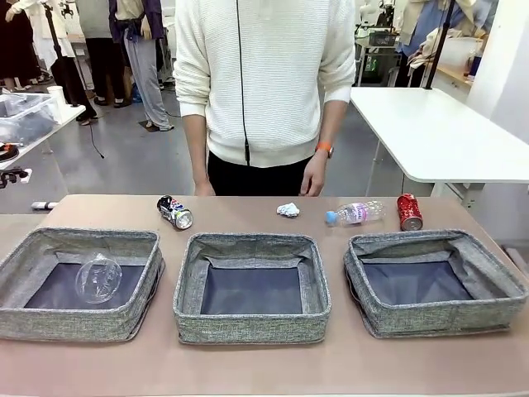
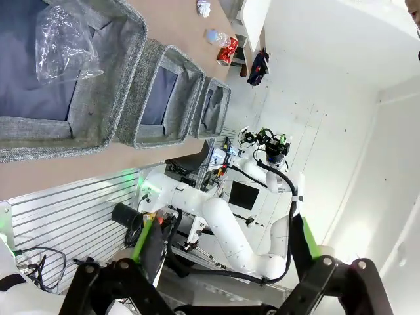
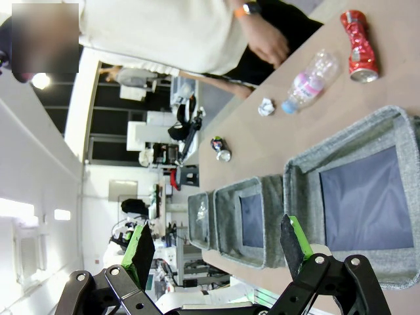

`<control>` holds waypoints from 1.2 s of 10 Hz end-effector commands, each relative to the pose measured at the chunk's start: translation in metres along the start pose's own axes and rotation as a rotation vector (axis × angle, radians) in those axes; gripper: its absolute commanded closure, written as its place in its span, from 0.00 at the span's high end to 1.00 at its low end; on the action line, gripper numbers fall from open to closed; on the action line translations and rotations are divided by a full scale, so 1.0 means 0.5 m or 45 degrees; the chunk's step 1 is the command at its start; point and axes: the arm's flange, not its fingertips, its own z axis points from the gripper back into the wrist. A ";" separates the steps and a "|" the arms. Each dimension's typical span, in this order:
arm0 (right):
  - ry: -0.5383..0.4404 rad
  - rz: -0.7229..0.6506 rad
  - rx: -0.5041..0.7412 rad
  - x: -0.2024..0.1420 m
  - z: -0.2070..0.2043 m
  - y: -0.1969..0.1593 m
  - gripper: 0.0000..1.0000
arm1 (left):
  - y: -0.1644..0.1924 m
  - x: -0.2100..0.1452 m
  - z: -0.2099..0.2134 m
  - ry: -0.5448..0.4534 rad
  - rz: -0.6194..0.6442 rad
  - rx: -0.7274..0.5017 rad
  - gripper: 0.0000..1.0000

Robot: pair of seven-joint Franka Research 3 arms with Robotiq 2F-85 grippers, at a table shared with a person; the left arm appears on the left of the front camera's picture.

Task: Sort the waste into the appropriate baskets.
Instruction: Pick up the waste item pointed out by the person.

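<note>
From across the room, the front view shows three grey baskets in a row on the counter (image 1: pixel 248 368). The clear plastic cup (image 1: pixel 99 279) lies on its side in the left basket (image 1: pixel 74 324). The middle basket (image 1: pixel 248 327) and the right basket (image 1: pixel 430 318) hold nothing. Behind them lie the dark blue-white can (image 1: pixel 175 212), the paper wad (image 1: pixel 288 210), the blue-capped bottle (image 1: pixel 355 213) and the red can (image 1: pixel 409 212), all apart from one another. A person stands at the far edge with one hand (image 1: pixel 312 178) hanging just above the counter.

In the left wrist view, the left claw (image 2: pixel 224 226) is spread wide with nothing between its green pads. It is pulled well back from the baskets, and the cup shows in the nearest one.

In the right wrist view, the right claw (image 3: pixel 216 246) is also spread and empty. It looks down the row, with the right basket closest and the red can and bottle beyond it.

I'd say one item is sorted and four are left, so the step now is choosing and picking the next piece. The cans and the bottle lie on their sides and will likely roll. It would be best to come straight down and close across the body, not along it. The wad needs the fingertips almost on the counter. Watch the person's hand near the wad.
</note>
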 end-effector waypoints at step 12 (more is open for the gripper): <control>0.294 0.676 -0.271 0.098 -0.261 0.073 1.00 | -0.006 -0.003 -0.001 0.007 0.001 -0.014 1.00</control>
